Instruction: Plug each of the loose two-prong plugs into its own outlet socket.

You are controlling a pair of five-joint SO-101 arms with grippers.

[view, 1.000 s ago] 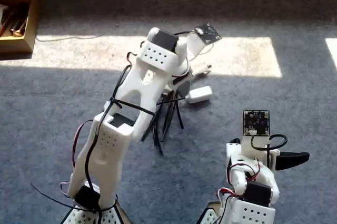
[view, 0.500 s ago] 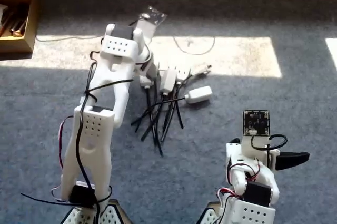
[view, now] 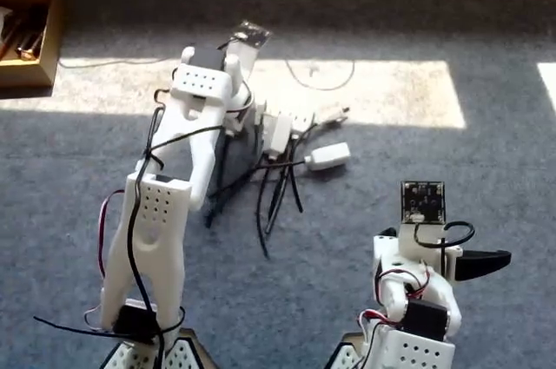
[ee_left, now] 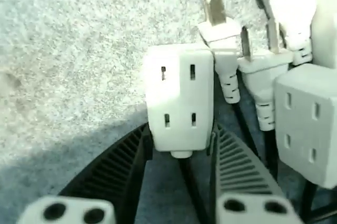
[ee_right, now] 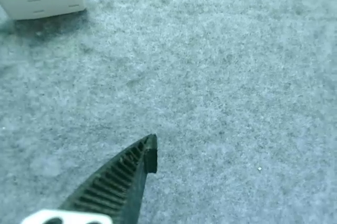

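Outlet socket, white, sits clamped in our left gripper over the grey carpet. Our right gripper hangs back by its base, well apart; it is open. Just beyond the held socket lie loose two-prong plugs, touching, beside a second socket.
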